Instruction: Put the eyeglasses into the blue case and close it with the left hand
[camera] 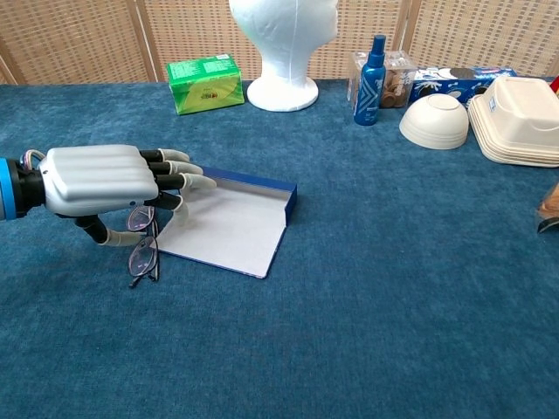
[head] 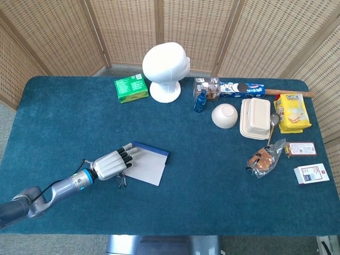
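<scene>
My left hand (camera: 96,179) hovers low at the left edge of the open blue case (camera: 258,184), whose white lining faces up. Its fingers (camera: 179,181) reach over the case's far-left corner. The eyeglasses (camera: 142,249) hang under the hand, pinched between thumb and a finger, with the lower lens down by the carpet just left of the case. In the head view the left hand (head: 110,164) is left of the blue case (head: 150,164) and the eyeglasses (head: 121,181) peek out below it. My right hand is not visible.
A white mannequin head (camera: 284,44), a green box (camera: 205,83) and a blue spray bottle (camera: 373,68) stand at the back. A white bowl (camera: 435,120) and food containers (camera: 520,120) sit at the right, with snack packs (head: 291,112) beyond.
</scene>
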Available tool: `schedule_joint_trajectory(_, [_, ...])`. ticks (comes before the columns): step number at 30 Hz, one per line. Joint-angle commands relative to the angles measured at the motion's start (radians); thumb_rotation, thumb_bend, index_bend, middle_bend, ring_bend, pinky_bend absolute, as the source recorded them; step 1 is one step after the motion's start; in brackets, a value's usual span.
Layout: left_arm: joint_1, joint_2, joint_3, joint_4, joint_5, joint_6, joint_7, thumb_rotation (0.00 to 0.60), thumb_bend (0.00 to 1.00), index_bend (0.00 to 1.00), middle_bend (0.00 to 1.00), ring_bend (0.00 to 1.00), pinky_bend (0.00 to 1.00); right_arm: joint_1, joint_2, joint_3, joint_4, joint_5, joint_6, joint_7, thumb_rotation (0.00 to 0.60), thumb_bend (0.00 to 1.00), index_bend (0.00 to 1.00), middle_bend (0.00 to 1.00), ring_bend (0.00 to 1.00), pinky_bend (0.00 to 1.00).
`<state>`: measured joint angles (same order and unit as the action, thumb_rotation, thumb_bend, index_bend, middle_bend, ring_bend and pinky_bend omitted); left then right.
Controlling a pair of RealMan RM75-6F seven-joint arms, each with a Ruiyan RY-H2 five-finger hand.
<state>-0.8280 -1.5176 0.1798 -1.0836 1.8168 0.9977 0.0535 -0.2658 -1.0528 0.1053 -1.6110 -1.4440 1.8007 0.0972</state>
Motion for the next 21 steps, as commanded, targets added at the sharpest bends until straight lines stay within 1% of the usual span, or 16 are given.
schedule_joint_trajectory(1, [-0.001, -0.004, -0.001, 0.002, -0.002, -0.003, 0.005, 0.600, 0.33, 0.33, 0.03, 0.00, 0.00, -0.001, 0.001, 0.000, 0.000, 0.000, 0.001, 0.001, 0.538, 0.19, 0.00, 0.10, 0.00, 0.17])
schedule_joint_trajectory(5, [-0.002, -0.008, 0.001, 0.006, 0.003, -0.005, 0.019, 0.600, 0.32, 0.46, 0.05, 0.00, 0.00, -0.004, 0.001, 0.001, 0.001, 0.000, 0.004, 0.006, 0.534, 0.19, 0.00, 0.10, 0.00, 0.17])
schedule_joint_trajectory(8, [-0.002, -0.012, 0.001, 0.010, 0.005, -0.003, 0.024, 0.600, 0.32, 0.52, 0.07, 0.00, 0.00, -0.006, 0.002, 0.001, 0.002, -0.001, 0.007, 0.009, 0.535, 0.19, 0.00, 0.10, 0.00, 0.17])
schedule_joint_trajectory(13, [-0.004, -0.017, -0.001, 0.018, 0.007, -0.004, 0.036, 0.600, 0.35, 0.57, 0.08, 0.00, 0.00, -0.009, 0.004, 0.001, 0.001, -0.001, 0.011, 0.017, 0.537, 0.19, 0.00, 0.10, 0.00, 0.17])
schedule_joint_trajectory(21, [-0.002, -0.017, -0.008, 0.012, -0.005, -0.005, 0.036, 0.600, 0.37, 0.62, 0.12, 0.00, 0.00, -0.016, 0.005, 0.002, 0.007, 0.001, 0.017, 0.028, 0.536, 0.19, 0.00, 0.10, 0.00, 0.17])
